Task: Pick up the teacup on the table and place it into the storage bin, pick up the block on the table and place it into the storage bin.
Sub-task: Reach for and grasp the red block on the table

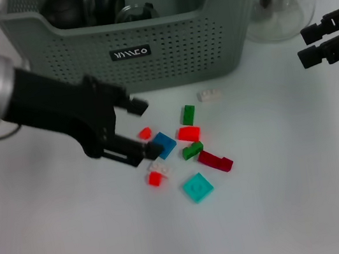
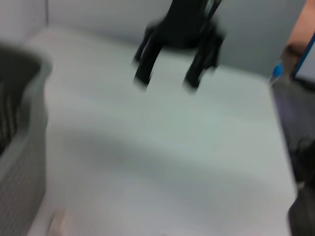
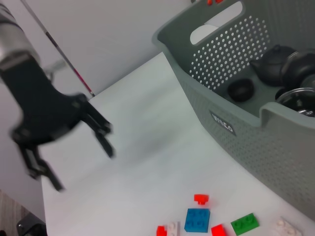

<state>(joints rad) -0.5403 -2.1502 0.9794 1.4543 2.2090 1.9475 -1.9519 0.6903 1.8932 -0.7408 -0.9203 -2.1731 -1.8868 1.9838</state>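
My left gripper hangs with fingers spread and empty at nine o'clock of the scattered blocks, its lower fingertip just beside the blue block. The storage bin sits at twelve o'clock on the table. My right gripper waits at three o'clock, fingers apart.

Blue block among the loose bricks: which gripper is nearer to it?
Left. The left gripper hangs open right beside the blue block, one fingertip at its edge. The right gripper is open, far off near the glass teapot, beyond the storage bin.
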